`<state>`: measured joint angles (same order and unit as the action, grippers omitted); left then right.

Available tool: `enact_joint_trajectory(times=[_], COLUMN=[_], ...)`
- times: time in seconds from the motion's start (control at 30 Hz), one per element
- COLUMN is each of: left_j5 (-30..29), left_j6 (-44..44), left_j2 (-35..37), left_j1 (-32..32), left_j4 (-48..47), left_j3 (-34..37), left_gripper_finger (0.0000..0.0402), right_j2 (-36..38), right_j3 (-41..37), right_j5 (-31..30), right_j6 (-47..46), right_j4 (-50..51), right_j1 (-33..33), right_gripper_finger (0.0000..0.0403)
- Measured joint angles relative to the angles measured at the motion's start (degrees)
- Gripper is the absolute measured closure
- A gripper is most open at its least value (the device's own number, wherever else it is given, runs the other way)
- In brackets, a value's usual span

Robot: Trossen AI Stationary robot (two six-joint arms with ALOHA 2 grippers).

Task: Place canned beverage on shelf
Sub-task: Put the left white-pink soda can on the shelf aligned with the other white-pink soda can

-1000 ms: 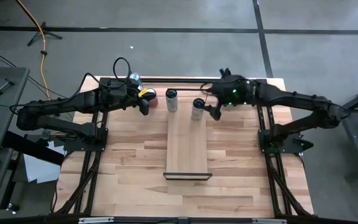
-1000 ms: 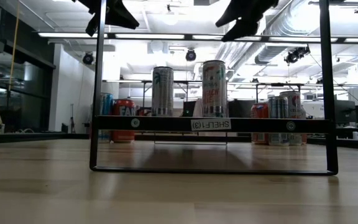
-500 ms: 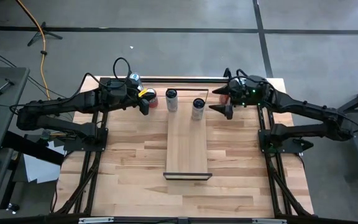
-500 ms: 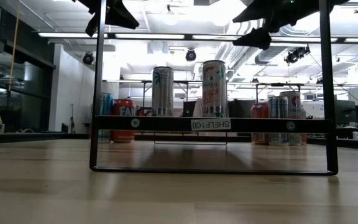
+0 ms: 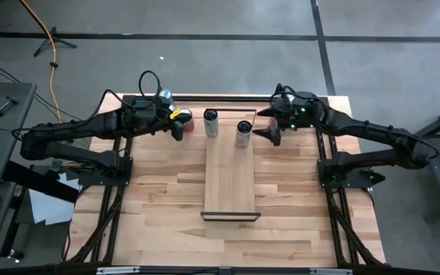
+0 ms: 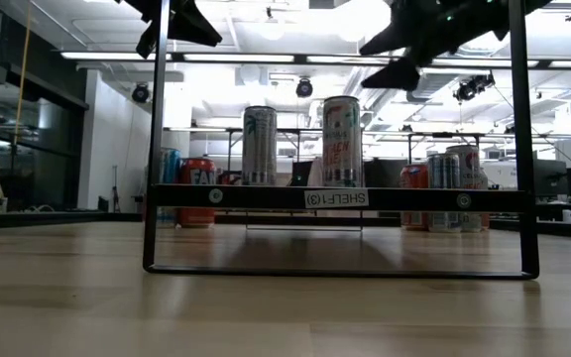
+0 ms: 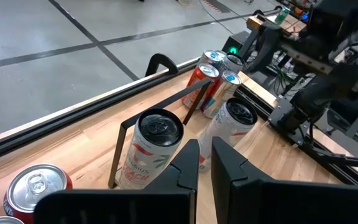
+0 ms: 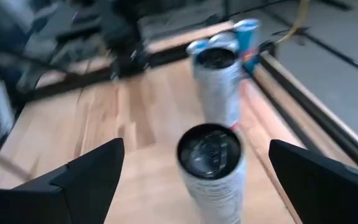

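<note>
- Shelf (image 5: pixel 230 172): I see two slim cans (image 5: pixel 211 122) (image 5: pixel 243 133) upright at its far end.
- Right gripper (image 5: pixel 268 125): fingers wide apart, empty, just beside the nearer can.
- Left gripper (image 5: pixel 177 130): fingers together, holding nothing, near the loose cans (image 5: pixel 184 118) at the table's (image 5: pixel 159 191) back edge.
- More cans (image 6: pixel 444 188) stand right of the shelf frame.

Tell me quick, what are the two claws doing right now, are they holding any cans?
Left gripper: closed, empty, beside the cans at the table's back edge.
Right gripper: open, empty, just right of the nearest can on the shelf.
</note>
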<state>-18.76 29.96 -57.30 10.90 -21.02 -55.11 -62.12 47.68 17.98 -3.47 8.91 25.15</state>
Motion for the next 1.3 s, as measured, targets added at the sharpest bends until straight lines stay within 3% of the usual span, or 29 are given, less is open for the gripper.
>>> enact_joint_trajectory(times=[0.13, 0.37, 0.63, 0.87, 1.3], left_j5=[0.0, 0.1, 0.1, 0.1, 0.2], left_j6=[0.0, 0.0, -0.2, -0.2, -1.7], left_j2=[0.0, 0.0, 0.0, 0.0, 0.0], left_j1=[0.0, 0.0, 0.0, 0.0, 0.0], left_j4=[0.0, 0.0, -0.1, -0.2, -0.2], left_j3=[0.0, 0.0, 0.0, 0.0, 0.0], left_gripper_finger=[0.0401, 0.0401, 0.0401, 0.0401, 0.0402], right_j2=[-5.8, -13.9, -21.1, -23.0, -23.0], right_j3=[3.6, 11.5, 15.9, 16.4, 16.4], right_j5=[5.2, 6.1, 11.8, 12.5, 10.1], right_j6=[9.1, 22.6, 27.4, 29.5, 32.0], right_j4=[3.2, 12.1, 13.7, 17.2, 17.6], right_j1=[1.3, 3.3, 3.8, 3.7, 3.4], right_gripper_finger=[0.0015, 0.0015, 0.0015, 0.0022, 0.0099])
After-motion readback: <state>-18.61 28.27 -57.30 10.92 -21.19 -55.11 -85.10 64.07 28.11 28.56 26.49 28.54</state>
